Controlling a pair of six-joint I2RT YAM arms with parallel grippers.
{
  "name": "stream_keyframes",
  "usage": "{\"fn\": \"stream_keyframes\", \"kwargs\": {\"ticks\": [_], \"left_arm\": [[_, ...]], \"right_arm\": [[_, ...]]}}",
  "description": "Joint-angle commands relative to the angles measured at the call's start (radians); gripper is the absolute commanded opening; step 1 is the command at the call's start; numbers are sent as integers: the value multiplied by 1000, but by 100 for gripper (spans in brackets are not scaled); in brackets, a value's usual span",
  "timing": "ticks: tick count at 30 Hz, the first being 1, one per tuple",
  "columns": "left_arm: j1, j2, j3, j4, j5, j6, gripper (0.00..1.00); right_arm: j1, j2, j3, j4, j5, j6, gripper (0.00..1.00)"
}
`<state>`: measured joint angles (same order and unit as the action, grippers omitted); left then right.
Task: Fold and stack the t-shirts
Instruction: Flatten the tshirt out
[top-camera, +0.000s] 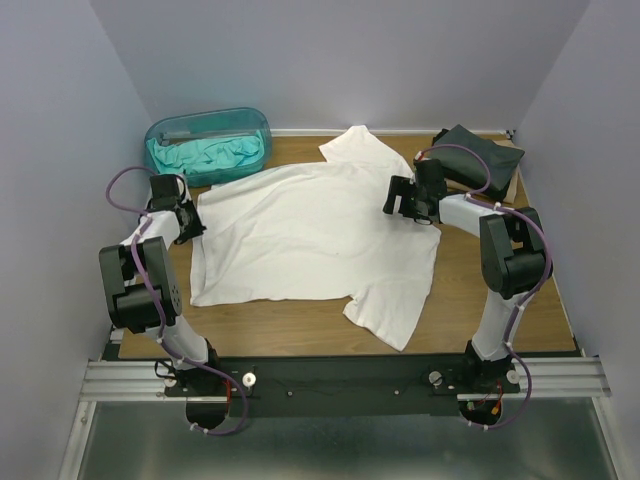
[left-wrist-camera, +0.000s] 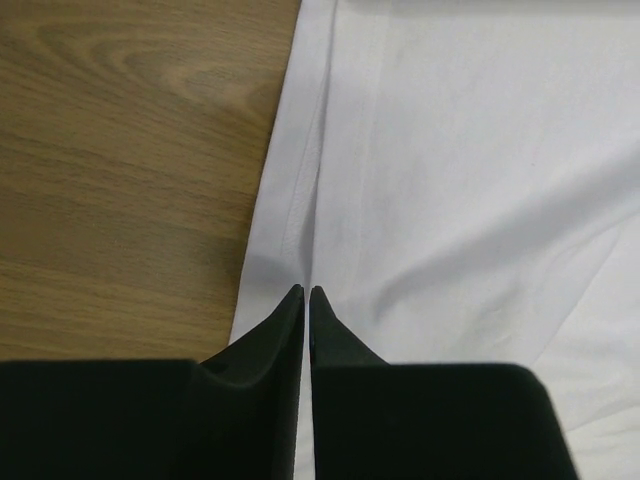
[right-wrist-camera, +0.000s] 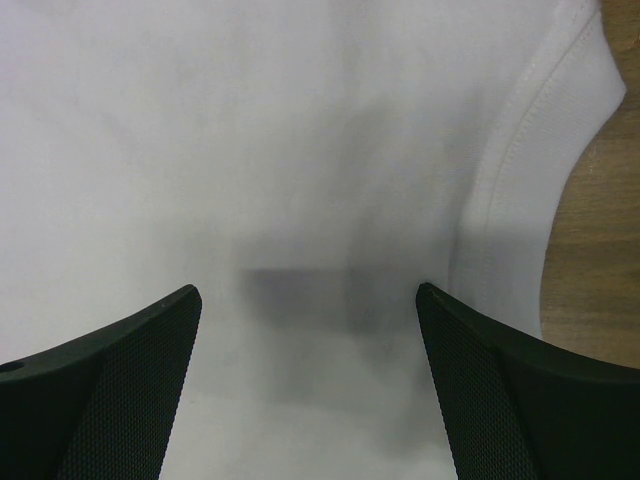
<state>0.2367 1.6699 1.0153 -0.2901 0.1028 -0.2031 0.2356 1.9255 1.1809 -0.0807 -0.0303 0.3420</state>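
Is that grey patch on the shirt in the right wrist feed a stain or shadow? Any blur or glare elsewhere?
Right wrist: the soft-edged patch on the shirt, inside the open right tool, looks like a shadow, probably the tool's own. Left wrist: evenly lit, hem and table grain sharp; left tool a featureless black silhouette. Top external: no glare, shirt creases visible.

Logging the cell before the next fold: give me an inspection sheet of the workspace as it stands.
Surface: wooden table, showing around the shirt.
Job's things: white t-shirt spread out; dark folded shirt far right; teal shirt bundled far left.
Clutter: teal plastic tub, holding the teal shirt.
Grippers: left gripper shut, pinching the white t-shirt's edge; right gripper open over it.
Cables: purple cables looped along both arms.
Surroundings: plain grey walls.
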Motion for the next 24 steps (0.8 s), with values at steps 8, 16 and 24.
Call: {"fn": "stream_keyframes", "kwargs": {"ticks": [8, 16, 24], "left_arm": [[7, 21, -52, 34, 23, -2, 20], [7, 22, -64, 46, 1, -7, 21], [7, 21, -80, 55, 15, -10, 3]], "right_arm": [[-24, 87, -50, -174, 59, 6, 96], [-24, 87, -52, -174, 53, 8, 96], [-24, 86, -55, -174, 53, 8, 95]]}}
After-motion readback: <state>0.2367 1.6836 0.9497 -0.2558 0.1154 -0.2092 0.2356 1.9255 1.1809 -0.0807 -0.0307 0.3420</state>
